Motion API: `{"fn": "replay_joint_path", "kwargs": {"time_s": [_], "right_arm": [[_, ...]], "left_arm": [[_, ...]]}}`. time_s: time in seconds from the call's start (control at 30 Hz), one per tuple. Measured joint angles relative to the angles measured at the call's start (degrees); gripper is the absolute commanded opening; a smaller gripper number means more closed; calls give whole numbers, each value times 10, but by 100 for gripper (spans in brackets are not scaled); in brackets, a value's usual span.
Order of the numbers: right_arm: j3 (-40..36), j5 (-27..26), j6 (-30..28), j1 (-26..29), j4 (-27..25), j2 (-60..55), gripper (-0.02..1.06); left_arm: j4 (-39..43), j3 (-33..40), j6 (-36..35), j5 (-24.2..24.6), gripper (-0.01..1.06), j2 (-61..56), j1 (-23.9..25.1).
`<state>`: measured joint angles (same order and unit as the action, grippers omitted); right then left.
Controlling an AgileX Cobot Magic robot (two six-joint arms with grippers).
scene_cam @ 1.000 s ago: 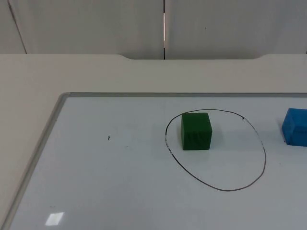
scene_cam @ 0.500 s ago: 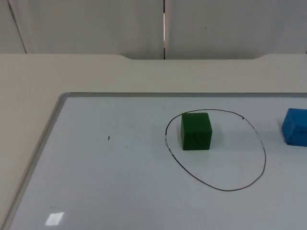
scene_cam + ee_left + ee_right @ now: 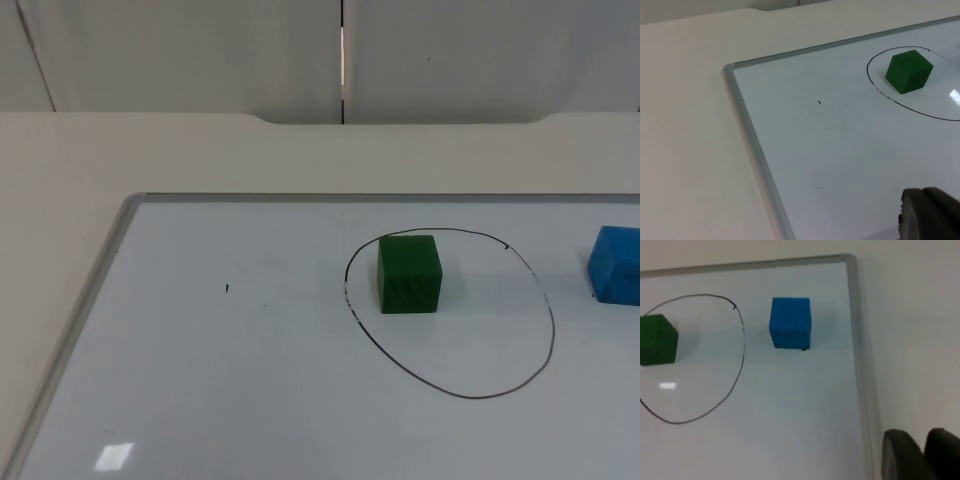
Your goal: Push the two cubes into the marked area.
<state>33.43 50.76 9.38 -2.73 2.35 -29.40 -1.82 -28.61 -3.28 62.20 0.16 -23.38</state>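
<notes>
A green cube (image 3: 410,272) sits inside the hand-drawn black outline (image 3: 552,330), near its left rim. A blue cube (image 3: 615,264) stands outside the outline, at the right edge of the top view. The left wrist view takes in the green cube (image 3: 909,71) far ahead of my left gripper (image 3: 930,215), which is shut and holds nothing. From the right wrist, the blue cube (image 3: 790,322) lies ahead, beside the outline (image 3: 742,355), with the green cube (image 3: 657,339) to its left. My right gripper (image 3: 922,450) hangs over the board's edge, fingertips close together, holding nothing.
The cubes rest on a whiteboard with a raised grey frame (image 3: 125,215) lying on the beige table (image 3: 60,170). A grey partition wall (image 3: 200,50) closes the far side. The board's frame (image 3: 860,340) runs close beside the blue cube.
</notes>
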Motion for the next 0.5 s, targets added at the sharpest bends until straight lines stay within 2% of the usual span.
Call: {"fn": "replay_joint_path", "kwargs": {"time_s": [0.17, 0.3, 0.47, 0.5], "right_arm": [[18, -59, 5, 0, 0, -79, 0], [39, -86, 6, 0, 1, -157, 0], [94, -139, 7, 0, 12, -330, 0], [94, -139, 7, 0, 12, -330, 0]], "left_arm": [[0, 0, 0, 0, 0, 0, 0], [0, 0, 0, 0, 0, 0, 0], [0, 0, 0, 0, 0, 0, 0], [0, 0, 0, 0, 0, 0, 0]]}}
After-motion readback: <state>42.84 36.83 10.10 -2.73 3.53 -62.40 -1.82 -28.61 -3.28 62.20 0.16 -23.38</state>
